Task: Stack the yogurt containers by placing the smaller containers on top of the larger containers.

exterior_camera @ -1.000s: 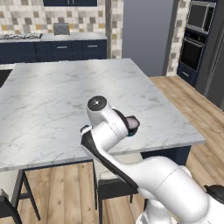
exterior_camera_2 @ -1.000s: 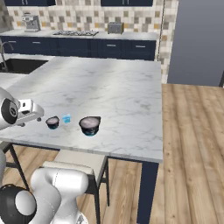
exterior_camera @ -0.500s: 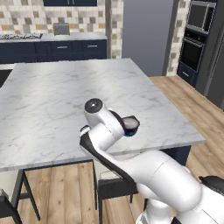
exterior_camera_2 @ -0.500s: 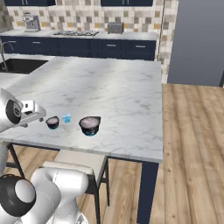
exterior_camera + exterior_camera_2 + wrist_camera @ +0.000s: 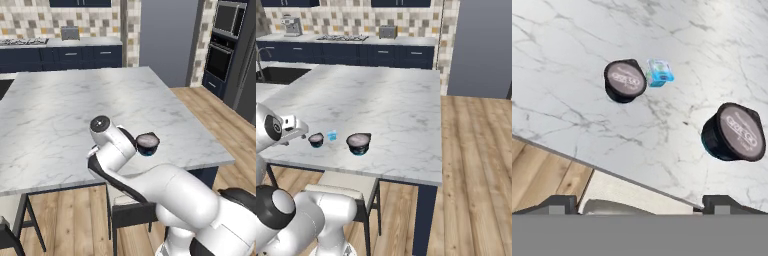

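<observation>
Going from left to right along the front edge of the worktop [image 5: 406, 115], we see the small cup [image 5: 625, 80], then the tiny blue box [image 5: 660, 72] just beside it, then the big cup [image 5: 735, 132] well apart. All three stand upright, close to the front edge, and nothing is stacked yet.

Our gripper [image 5: 640, 202] hangs up over the front edge and holds nothing. Its two tips [image 5: 556, 202] stand far apart, so it is wide open.

We think the step now is to go for the small cup. To do it well, we should come straight down over it, with one tip on each side. We must keep the tips off the tiny blue box, since it sits so close and could get knocked. Then we squeeze softly and lift.
</observation>
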You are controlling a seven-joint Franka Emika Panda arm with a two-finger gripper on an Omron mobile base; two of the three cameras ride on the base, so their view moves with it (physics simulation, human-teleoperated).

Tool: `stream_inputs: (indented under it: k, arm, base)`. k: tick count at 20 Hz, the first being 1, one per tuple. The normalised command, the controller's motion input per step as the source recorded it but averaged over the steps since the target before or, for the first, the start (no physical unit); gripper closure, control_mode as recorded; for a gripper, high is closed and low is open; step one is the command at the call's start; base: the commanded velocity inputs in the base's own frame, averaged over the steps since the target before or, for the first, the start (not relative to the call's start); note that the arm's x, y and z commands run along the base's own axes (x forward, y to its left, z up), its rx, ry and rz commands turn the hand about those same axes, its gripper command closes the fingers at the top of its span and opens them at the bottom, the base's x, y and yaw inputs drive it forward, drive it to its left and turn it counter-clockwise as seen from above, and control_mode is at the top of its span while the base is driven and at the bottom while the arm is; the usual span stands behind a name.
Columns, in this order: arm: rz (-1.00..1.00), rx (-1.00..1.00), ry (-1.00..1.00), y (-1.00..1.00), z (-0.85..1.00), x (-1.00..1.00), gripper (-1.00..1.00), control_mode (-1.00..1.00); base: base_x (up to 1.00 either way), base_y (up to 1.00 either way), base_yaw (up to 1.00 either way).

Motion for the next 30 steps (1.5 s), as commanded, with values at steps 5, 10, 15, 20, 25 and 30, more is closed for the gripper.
stream_inputs:
  k: [5, 10, 15, 20, 25, 30]
  arm:
    - [0.00, -0.02, -0.01, 0.03, -0.13, 0.18, -1.00, -1.00]
    - [0.00, 0.00, -0.03, 0.00, -0.19, 0.19, -1.00, -1.00]
    - [0.00, 0.00, -0.02, 0.01, -0.19, 0.19, -1.00, -1.00]
    - [0.00, 0.00, 0.00, 0.11, -0.06, 0.19, -1.00, -1.00]
    - [0.00, -0.01, 0.00, 0.17, -0.02, 0.24, -1.00, -1.00]
    - [0.00, -0.04, 0.00, 0.09, -0.14, 0.22, -1.00, -1.00]
  base:
    - [0.00, 0.00, 0.00]
    - [0.00, 0.00, 0.00]
    - [0.00, 0.00, 0.00]
    - [0.00, 0.00, 0.00]
    - [0.00, 0.00, 0.00]
    - [0.00, 0.00, 0.00]
